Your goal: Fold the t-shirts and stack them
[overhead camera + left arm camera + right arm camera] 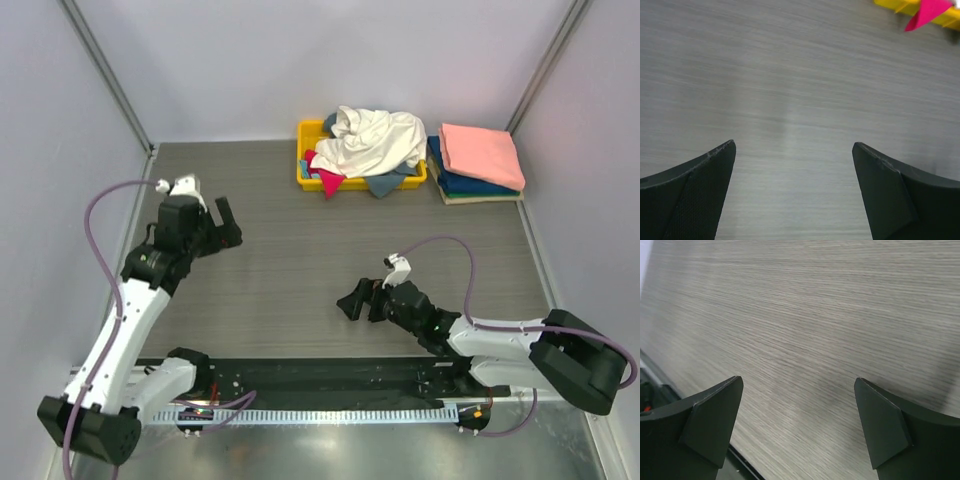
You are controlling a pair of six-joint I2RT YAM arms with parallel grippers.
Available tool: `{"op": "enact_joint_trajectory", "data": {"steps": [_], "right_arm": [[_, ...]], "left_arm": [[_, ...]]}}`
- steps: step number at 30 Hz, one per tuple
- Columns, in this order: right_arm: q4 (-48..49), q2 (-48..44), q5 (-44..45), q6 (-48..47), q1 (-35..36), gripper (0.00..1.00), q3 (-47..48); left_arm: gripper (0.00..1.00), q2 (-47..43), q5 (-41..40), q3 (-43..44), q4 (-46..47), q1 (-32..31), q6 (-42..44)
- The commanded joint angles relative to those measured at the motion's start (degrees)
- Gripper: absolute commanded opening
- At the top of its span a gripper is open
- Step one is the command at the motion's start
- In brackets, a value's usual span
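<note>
Both gape wide and hold nothing: my left gripper [222, 225] and right gripper [355, 303], above the table [300, 250]. The white tee [375, 140] sprawls crumpled across the bin [305, 130] at the far side, long axis left-right; just right of it, a folded pink tee [482, 152] tops a stack [480, 188], lengthwise near-far.

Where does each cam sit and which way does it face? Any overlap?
Top external: above and behind the bases, looking down over the table; both arms show, left gripper and right gripper open; bin of tees and folded stack at the far edge.
Left wrist: on the left arm, facing the table toward the bin; its two fingers at the bottom.
Right wrist: on the right arm, facing bare table; its two fingers at the bottom.
Shared: top and left wrist both catch the bin and magenta tee.
</note>
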Motion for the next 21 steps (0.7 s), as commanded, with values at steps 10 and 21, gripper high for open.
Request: {"op": "enact_joint_trajectory", "data": {"steps": [10, 21], "right_arm": [[-33.8, -9.25, 30.23, -13.99, 3.62, 1.0, 30.26], [-58.13, 22.36, 14.17, -16.89, -26.77, 1.0, 77.06]], "left_arm": [[1.0, -22.72, -3.14, -12.77, 0.3, -0.05, -2.05], [1.0, -36.69, -9.99, -17.16, -1.56, -0.31, 0.06]]}}
